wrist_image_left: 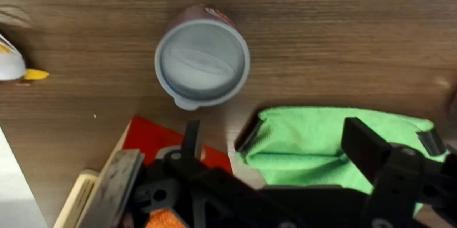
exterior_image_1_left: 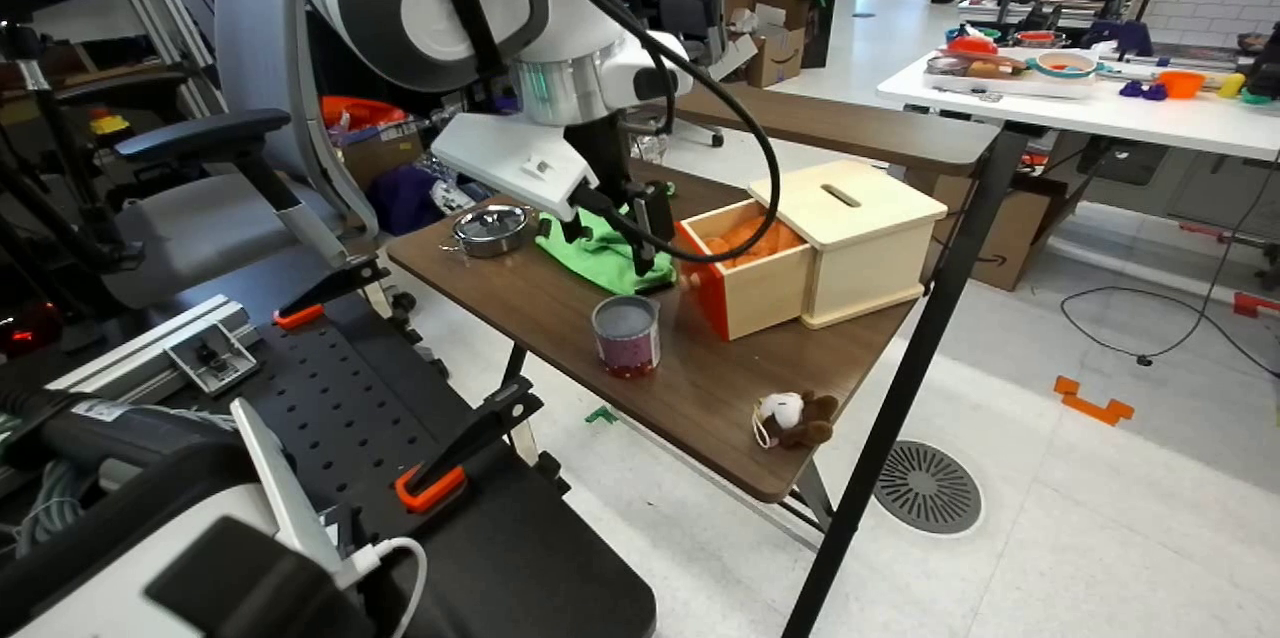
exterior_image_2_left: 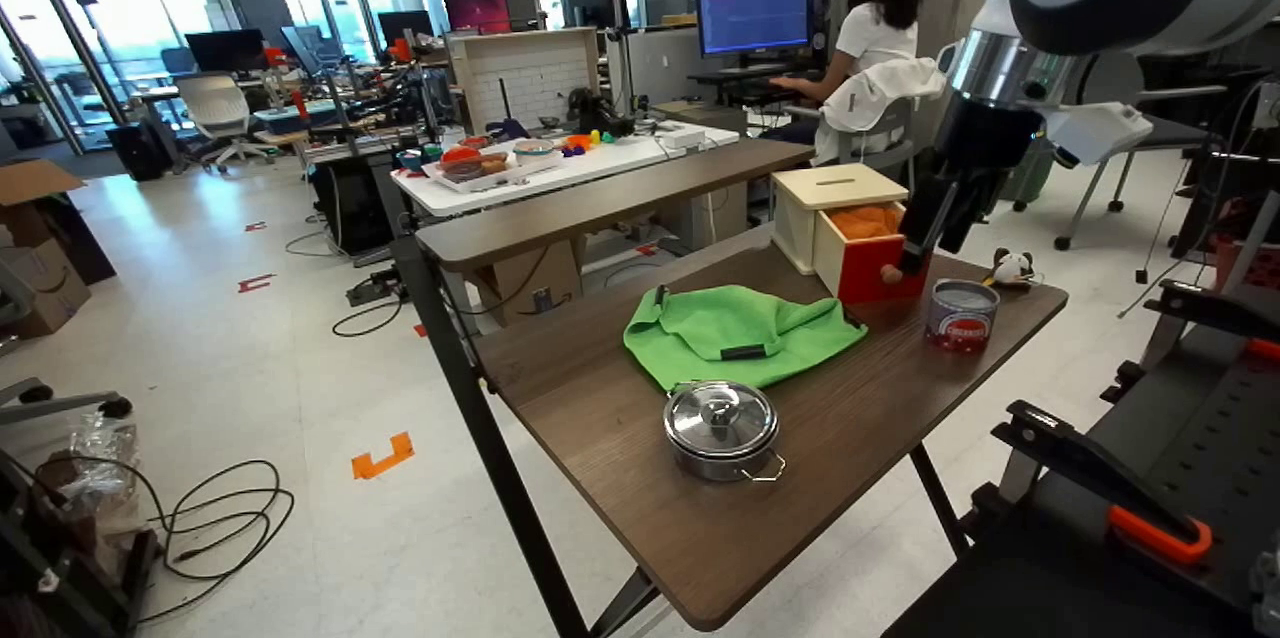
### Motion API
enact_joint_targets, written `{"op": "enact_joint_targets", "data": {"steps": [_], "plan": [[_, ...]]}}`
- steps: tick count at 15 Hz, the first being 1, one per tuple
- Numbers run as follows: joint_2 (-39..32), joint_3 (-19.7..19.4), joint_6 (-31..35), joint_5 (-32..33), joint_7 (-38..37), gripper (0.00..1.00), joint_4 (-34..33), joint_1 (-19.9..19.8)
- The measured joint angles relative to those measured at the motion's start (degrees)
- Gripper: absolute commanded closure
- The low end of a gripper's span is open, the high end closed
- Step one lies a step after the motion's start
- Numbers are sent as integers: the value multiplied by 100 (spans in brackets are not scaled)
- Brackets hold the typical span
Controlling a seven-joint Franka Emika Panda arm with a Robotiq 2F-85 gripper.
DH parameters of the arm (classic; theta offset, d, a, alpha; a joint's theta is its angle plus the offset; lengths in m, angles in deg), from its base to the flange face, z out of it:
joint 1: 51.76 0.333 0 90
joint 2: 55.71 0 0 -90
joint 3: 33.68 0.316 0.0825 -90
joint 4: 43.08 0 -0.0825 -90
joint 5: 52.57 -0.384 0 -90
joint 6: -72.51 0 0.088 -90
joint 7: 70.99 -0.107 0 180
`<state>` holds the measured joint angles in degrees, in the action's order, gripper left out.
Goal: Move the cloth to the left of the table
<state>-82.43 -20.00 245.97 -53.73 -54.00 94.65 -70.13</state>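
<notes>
Gripper (wrist_image_left: pixel 272 128) spread wide: in the wrist view its fingers (wrist_image_left: pixel 364 149) stand well apart, with table (wrist_image_left: pixel 321 53) and cloth (wrist_image_left: pixel 303 135) in sight through the gap. Finger on the left there overlaps the drawer (wrist_image_left: pixel 150 133) front; the one on the right overlaps the cloth. Contact with either: can't tell from these angles.

In an exterior view the arm (exterior_image_2_left: pixel 990 68) reaches in from the right, fingers pointing down by the drawer, right of the cloth.

Cloth: green, rumpled, lying mid-table. Same view: drawer just right of it, pot (exterior_image_2_left: pixel 720 423) on its near side. Cloth edge and pot meet in that view; touching or just beside, can't tell. Can (exterior_image_2_left: pixel 962 318) upright, right of the cloth, near side of the drawer. Box (exterior_image_2_left: pixel 795 228) on the far side, drawer sticking out of it, orange stuff (exterior_image_2_left: pixel 865 220) inside.

Toy (exterior_image_1_left: pixel 795 418) by the near right corner of the table in an exterior view, well apart from the cloth; can sits between the two. From there the fingers cross in front of the cloth.
</notes>
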Motion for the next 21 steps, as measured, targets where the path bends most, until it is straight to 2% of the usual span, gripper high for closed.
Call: {"op": "enact_joint_targets", "data": {"steps": [4, 7, 16, 21], "plan": [[285, 309, -4, -271, -155, 0, -47, 12], [217, 265, -4, -294, -375, 0, -231, 224], [-919, -799, -34, -245, -1459, 0, -1406, 1896], [-1735, -1371, -106, -235, -1897, 0, -2146, 2599]]}}
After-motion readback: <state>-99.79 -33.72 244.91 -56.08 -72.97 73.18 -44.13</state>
